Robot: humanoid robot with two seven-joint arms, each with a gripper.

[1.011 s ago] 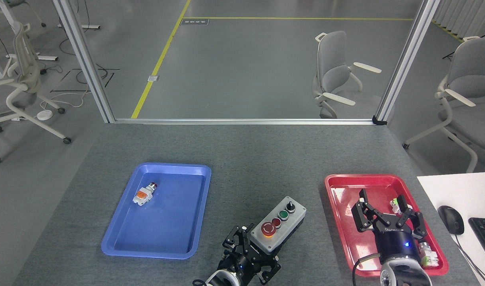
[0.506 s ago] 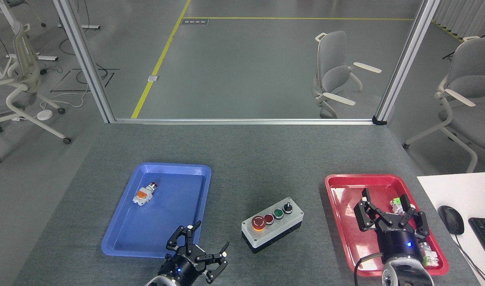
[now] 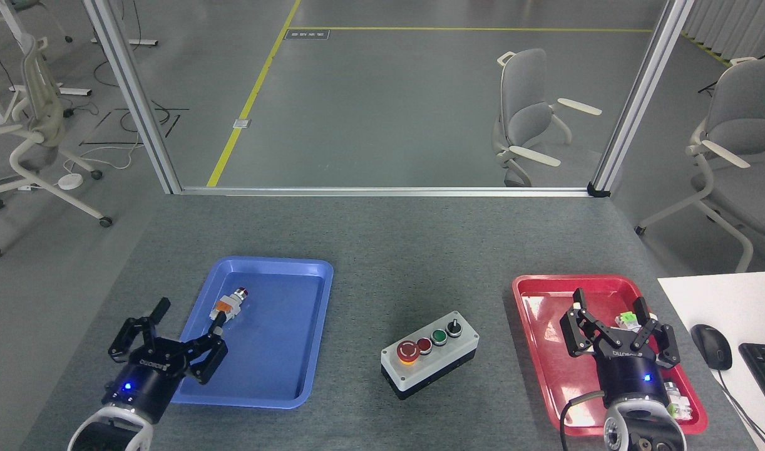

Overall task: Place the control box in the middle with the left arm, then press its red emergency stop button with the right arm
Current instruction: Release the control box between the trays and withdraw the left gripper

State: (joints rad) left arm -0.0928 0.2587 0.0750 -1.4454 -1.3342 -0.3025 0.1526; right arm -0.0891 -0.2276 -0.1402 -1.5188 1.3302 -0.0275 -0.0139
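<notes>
The control box (image 3: 430, 362) rests on the grey carpet tabletop (image 3: 395, 250) between the two trays, light grey on top with a black base. Its big red emergency stop button (image 3: 407, 351) with a yellow ring sits at the box's near-left end, followed by a small red button, a green button and a black knob. My left gripper (image 3: 169, 332) is open and empty at the blue tray's near-left corner, well left of the box. My right gripper (image 3: 617, 322) hangs open over the red tray, right of the box, holding nothing.
The blue tray (image 3: 276, 376) holds a small loose orange-bodied pushbutton (image 3: 228, 304). Small parts lie in the red tray (image 3: 545, 376). A white desk with a mouse (image 3: 711, 346) and keyboard (image 3: 764, 373) adjoins the right edge. An aluminium frame rail (image 3: 382, 190) runs along the far table edge.
My left gripper let go of the control box, which now rests on the tabletop, and swung far left to the blue tray's corner. The right gripper shifted slightly.
</notes>
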